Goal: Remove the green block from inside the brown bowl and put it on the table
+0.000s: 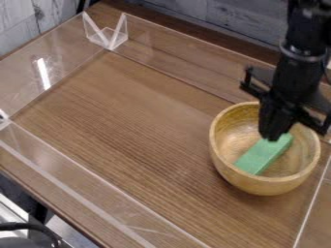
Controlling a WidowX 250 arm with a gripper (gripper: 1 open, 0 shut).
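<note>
The brown bowl (227, 161) sits on the table (130, 121) at the right. The black gripper (276, 135) points straight down over the bowl, shut above the far end of the green block (262, 157). The block lies in the bowl, its near end down near the bowl's inside by the left wall. The fingertips themselves are dark and hard to tell apart.
Clear acrylic walls (52, 60) run around the table's edges. A small clear angled stand (106, 32) is at the back left. Bare wood-grain tabletop stretches to the left of the bowl. The table's front edge (77, 208) lies close on the near side.
</note>
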